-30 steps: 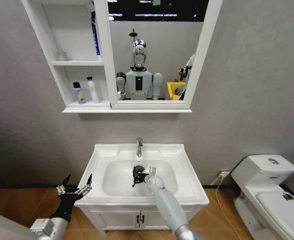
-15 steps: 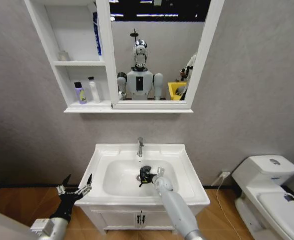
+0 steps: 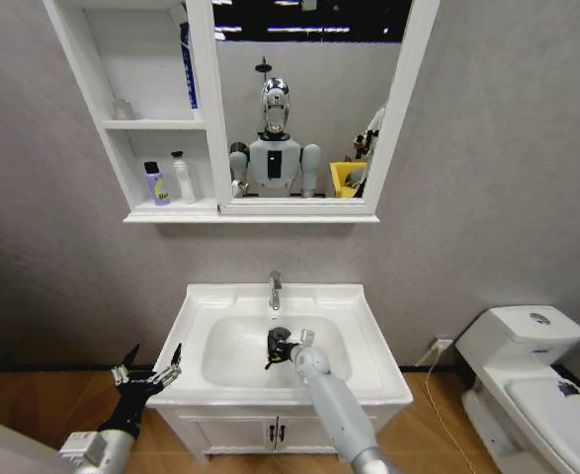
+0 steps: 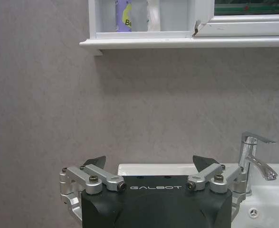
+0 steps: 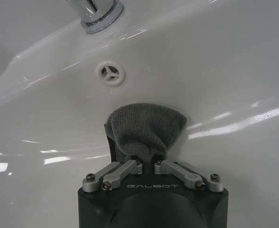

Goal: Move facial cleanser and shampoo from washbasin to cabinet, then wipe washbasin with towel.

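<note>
My right gripper (image 3: pixel 284 345) is down in the bowl of the white washbasin (image 3: pixel 361 370), shut on the dark grey towel (image 3: pixel 273 342). In the right wrist view the bunched towel (image 5: pixel 144 129) presses on the bowl wall just below the overflow hole (image 5: pixel 110 72), pinched in the right gripper (image 5: pixel 148 160). A purple bottle (image 3: pixel 154 185) and a white bottle (image 3: pixel 182 179) stand in the lowest compartment of the cabinet (image 3: pixel 92 94); I cannot tell which is the facial cleanser and which the shampoo. My left gripper (image 3: pixel 147 369) hangs open left of the washbasin, holding nothing.
The chrome tap (image 3: pixel 275 289) stands at the back of the basin, just beyond the towel. A blue bottle (image 3: pixel 186 64) is in the top compartment beside the mirror (image 3: pixel 299 99). A white toilet (image 3: pixel 532 380) stands at the right. The low vanity doors (image 3: pixel 275 433) sit under the basin.
My right gripper slid the towel to the right across the bowl, then back left towards the tap side. The left arm has stayed still.
</note>
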Available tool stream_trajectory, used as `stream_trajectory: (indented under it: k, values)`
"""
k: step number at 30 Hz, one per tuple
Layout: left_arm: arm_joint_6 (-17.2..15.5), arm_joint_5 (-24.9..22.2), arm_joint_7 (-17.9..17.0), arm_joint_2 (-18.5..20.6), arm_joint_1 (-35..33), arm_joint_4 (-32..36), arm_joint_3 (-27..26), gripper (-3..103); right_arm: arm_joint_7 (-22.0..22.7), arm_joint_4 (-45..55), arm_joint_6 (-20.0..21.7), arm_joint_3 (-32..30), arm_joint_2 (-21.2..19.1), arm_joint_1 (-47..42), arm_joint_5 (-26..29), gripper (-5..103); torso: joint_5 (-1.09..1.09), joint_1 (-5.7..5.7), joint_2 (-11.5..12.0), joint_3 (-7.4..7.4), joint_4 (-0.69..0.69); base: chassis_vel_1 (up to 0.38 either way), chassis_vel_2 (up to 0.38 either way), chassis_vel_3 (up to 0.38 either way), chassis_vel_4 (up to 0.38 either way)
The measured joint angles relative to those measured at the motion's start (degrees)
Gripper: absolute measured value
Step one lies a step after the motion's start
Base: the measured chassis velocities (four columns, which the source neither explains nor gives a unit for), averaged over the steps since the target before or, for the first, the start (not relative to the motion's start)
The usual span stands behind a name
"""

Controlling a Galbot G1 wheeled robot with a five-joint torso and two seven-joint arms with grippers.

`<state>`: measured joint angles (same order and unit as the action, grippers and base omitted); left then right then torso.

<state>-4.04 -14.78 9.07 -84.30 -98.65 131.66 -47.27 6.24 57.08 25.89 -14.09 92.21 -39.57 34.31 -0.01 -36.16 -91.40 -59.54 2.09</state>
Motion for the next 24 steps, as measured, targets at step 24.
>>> stream_trajectory:
  k: [24]
  values:
    - [0.0,0.0,0.0,0.0,0.0,0.0,0.0,100,2.4,7.4,0.6,-0.1,-6.3,-4.4,2.4,5,-0.03,-0.01,0.0,0.00,-0.04,0.000,0.000,0.000,0.000]
